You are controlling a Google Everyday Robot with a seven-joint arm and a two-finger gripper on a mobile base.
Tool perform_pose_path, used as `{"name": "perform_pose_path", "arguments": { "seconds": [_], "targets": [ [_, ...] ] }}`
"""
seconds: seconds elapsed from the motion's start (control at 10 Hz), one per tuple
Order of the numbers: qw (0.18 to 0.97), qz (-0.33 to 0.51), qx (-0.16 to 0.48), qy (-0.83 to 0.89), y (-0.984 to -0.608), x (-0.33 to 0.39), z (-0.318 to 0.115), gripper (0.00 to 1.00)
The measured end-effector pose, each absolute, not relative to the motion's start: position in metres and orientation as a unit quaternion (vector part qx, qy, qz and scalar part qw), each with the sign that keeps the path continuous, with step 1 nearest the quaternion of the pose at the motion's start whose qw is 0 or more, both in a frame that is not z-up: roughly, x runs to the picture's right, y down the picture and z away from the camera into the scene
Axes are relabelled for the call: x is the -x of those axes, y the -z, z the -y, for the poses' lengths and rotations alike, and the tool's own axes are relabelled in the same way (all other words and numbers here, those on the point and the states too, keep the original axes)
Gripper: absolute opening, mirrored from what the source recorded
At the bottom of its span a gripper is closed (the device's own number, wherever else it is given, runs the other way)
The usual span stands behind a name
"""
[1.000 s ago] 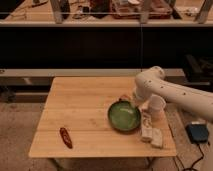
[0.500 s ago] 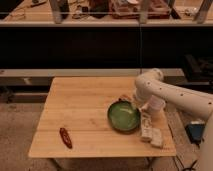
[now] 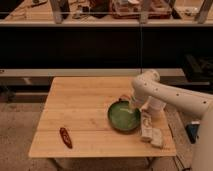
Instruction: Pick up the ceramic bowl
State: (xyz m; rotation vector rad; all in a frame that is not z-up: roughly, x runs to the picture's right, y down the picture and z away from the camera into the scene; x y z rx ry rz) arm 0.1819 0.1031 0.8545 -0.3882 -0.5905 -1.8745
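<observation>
The ceramic bowl (image 3: 123, 116) is a wide, shallow green dish resting on the right half of the wooden table (image 3: 85, 107). My white arm comes in from the right and bends down over it. The gripper (image 3: 133, 104) hangs at the bowl's far right rim, low and close to it. Whether it touches the rim cannot be made out.
A red, chili-like object (image 3: 65, 137) lies near the table's front left. Pale packets (image 3: 150, 131) sit just right of the bowl by the front right corner. A small orange item (image 3: 125, 97) peeks out behind the bowl. Dark shelving (image 3: 100, 45) runs behind the table.
The arm has edged slightly down at the bowl's rim. The bowl and the other items have not moved.
</observation>
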Motion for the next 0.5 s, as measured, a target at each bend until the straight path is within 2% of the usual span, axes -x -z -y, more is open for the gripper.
{"name": "perform_pose_path", "arguments": {
  "seconds": [0.5],
  "targets": [
    [0.538,0.247,0.162,0.789,-0.867,-0.189,-0.11,0.4]
  ]
}}
